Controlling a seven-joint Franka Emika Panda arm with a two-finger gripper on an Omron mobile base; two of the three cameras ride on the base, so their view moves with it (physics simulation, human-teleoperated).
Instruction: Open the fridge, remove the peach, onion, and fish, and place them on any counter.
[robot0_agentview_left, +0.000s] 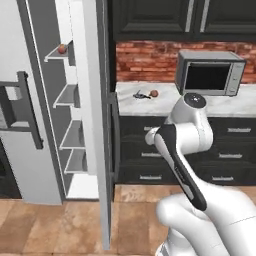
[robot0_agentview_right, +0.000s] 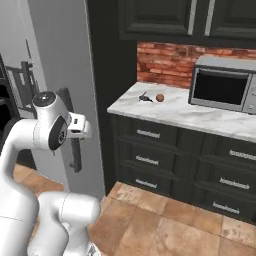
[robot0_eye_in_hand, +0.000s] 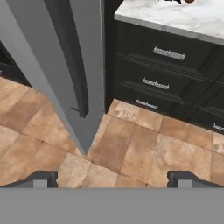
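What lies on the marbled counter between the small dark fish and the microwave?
A small round reddish-brown item beside the slender dark-grey fish, then bare white-grey marbled counter up to the silver microwave, in the right base view.

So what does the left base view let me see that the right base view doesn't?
The left base view looks inside the fridge past its open door: the grey inner shelves, with a small round reddish fruit on the top one. The right base view sees that door from outside, with its dark vertical handle, plus more tiled floor. Both show the marbled counter, the fish with a small brown ball beside it, the microwave and the brick wall.
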